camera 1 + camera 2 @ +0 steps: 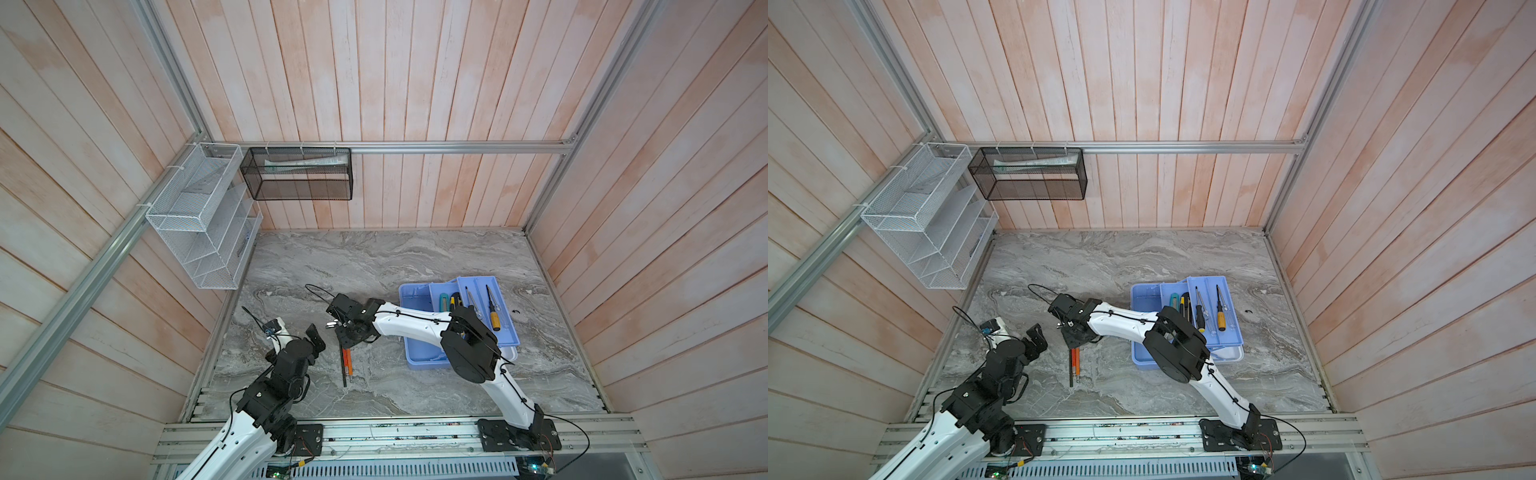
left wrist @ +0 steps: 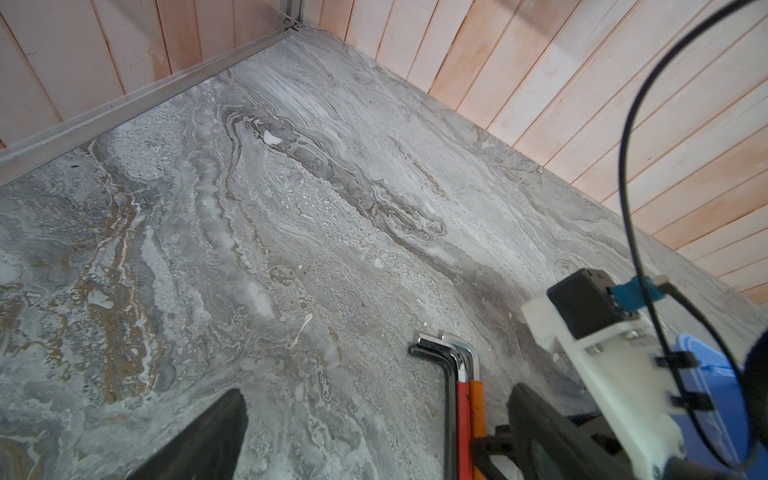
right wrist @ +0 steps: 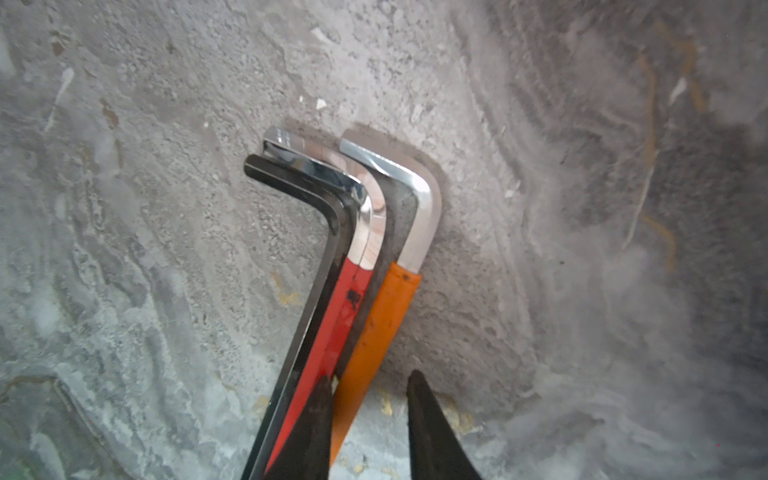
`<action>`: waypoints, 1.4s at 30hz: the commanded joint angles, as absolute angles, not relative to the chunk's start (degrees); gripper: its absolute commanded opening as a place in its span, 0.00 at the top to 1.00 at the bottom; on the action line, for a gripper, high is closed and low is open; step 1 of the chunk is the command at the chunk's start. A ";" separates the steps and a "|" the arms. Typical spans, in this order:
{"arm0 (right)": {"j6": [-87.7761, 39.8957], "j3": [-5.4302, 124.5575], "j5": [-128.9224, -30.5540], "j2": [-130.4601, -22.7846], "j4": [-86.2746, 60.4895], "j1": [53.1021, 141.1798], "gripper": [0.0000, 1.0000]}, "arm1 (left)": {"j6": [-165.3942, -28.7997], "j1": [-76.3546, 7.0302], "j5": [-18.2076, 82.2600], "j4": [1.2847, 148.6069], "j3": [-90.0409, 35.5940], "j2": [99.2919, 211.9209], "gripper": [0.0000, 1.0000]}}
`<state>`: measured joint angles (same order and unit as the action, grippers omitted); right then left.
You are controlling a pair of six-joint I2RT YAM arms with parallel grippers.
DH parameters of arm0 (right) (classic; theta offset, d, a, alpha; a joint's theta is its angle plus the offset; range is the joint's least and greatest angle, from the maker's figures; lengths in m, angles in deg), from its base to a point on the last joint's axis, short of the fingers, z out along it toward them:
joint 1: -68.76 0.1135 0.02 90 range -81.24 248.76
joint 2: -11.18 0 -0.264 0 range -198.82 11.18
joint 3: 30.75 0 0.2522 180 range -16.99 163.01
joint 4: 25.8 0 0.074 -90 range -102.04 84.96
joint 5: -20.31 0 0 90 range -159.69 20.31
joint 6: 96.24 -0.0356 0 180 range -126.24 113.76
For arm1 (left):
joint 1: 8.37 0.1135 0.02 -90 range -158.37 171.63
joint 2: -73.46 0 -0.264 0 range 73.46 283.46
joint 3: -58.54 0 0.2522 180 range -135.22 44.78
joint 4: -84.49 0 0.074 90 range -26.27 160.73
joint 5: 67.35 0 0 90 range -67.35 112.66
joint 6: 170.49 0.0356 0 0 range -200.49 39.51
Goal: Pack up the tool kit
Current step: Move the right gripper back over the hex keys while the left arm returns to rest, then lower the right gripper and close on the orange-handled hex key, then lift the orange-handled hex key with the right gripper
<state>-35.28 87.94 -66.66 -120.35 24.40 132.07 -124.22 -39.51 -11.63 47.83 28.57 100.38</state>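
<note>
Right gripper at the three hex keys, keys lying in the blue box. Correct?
Not in the blue box. The hex keys lie on the table, left of it in both top views. The right gripper is at them, per the right wrist view.

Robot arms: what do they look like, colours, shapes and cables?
The left arm and right arm share one look: smooth white shells between bulky black joints, with thin black cables tied along them. The left hand and right hand are black, with tapering fingers.
</note>
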 commanded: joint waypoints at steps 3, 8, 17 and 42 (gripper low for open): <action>-34.65 89.67 -62.32 -123.13 30.24 132.57 0.71 | -123.08 -39.29 -10.63 49.45 29.51 100.15 0.00; -33.68 87.28 -59.71 -121.22 31.13 132.05 0.71 | -123.03 -39.29 -10.66 49.68 29.66 100.21 0.00; -33.48 89.53 -60.99 -124.49 29.40 132.61 0.73 | -122.59 -39.25 -10.22 50.05 29.89 100.09 0.00; -38.32 82.84 -58.49 -120.77 25.92 131.00 1.00 | -121.97 -39.31 -9.60 50.73 30.11 99.94 0.00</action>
<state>-37.66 85.75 -57.78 -120.30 22.15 132.37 -123.08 -39.51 -10.29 49.73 28.96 100.36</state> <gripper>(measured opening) 0.068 0.996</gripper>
